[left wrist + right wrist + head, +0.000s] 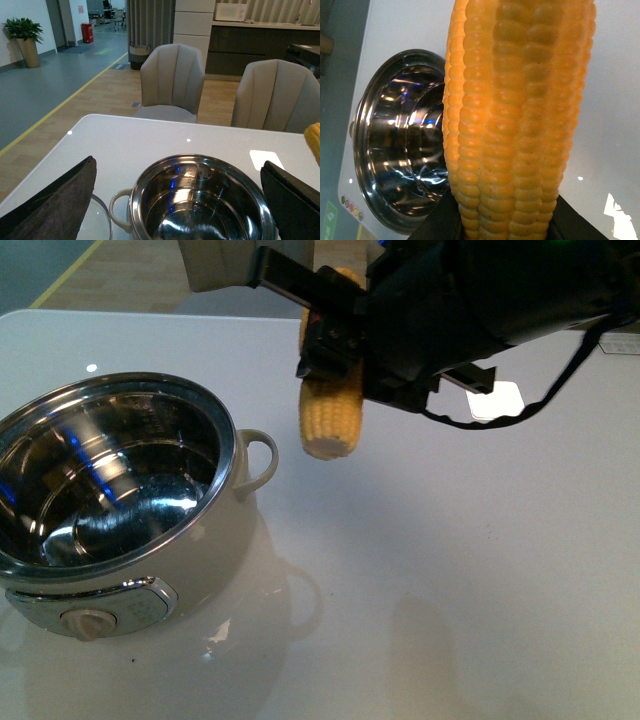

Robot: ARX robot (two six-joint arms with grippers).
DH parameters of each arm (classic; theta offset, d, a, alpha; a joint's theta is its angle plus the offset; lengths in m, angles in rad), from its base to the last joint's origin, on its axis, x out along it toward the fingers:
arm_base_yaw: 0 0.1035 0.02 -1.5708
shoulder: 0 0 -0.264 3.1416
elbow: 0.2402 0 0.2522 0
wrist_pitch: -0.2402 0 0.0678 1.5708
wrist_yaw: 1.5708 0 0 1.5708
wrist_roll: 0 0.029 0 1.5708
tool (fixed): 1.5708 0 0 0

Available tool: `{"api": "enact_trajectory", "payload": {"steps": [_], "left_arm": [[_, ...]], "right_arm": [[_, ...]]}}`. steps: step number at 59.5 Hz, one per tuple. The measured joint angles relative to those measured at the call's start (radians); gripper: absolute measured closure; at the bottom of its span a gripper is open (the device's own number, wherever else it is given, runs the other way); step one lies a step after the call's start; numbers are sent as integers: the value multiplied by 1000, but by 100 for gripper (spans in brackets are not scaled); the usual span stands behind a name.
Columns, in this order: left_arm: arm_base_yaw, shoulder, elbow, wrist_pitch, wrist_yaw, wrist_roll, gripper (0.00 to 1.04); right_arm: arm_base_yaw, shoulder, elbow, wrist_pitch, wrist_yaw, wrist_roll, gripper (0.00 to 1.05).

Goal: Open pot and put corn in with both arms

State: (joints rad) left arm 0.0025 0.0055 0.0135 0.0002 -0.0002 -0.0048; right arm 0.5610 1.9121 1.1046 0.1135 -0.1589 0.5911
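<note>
Front view: cream-white electric pot (228, 540) at 8 o'clock on the white table (480, 580); mouth uncovered, steel interior bare, nothing inside; beige dial (88, 622) faces the robot.

Corn (330, 425) hangs in the air at about 2 o'clock from the pot, just outside the loop handle (260, 455) and clear of the chrome rim; cob near upright, one end pointing down, well off the table.

Right gripper (338, 340) is clamped on the cob's upper half; right wrist view confirms it, with the corn (520, 125) filling the frame between the dark jaws and the pot (370, 130) off to one side rather than under it.

Left gripper (178, 165) looks over the pot (200, 165) from the side; both pads spread wide, nothing between them; a curved glass edge (102, 220) beside the pot's other handle is probably the lid, though too little shows to be sure; two grey chairs (172, 80) beyond the table at 12 o'clock.

Step in hand, as I judge it: opening done, corn in transit.

Next move calls for carrying the cob toward 8 o'clock until it stands over the open mouth; then lowering past the rim; then letting go; keep the lower end clear of handle and rim on the way.
</note>
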Motion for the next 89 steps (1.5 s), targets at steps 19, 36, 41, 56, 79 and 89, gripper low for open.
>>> {"api": "enact_trajectory", "payload": {"steps": [19,36,41,56,79,89], "left_arm": [[0,0,0,0,0,0,7],[0,0,0,0,0,0,7],[0,0,0,0,0,0,7],[0,0,0,0,0,0,7],[0,0,0,0,0,0,7],[0,0,0,0,0,0,7]], "right_arm": [[82,145,164,-38,-3,85,83],[138,236,307,-69,-30,132,84],[152,262,349,-78,-40,155,84],[190,340,433,-128,-51,177,84],[206,384,446,-192,-52,146,63],[204,384,432,-180,-51,146,35]]}}
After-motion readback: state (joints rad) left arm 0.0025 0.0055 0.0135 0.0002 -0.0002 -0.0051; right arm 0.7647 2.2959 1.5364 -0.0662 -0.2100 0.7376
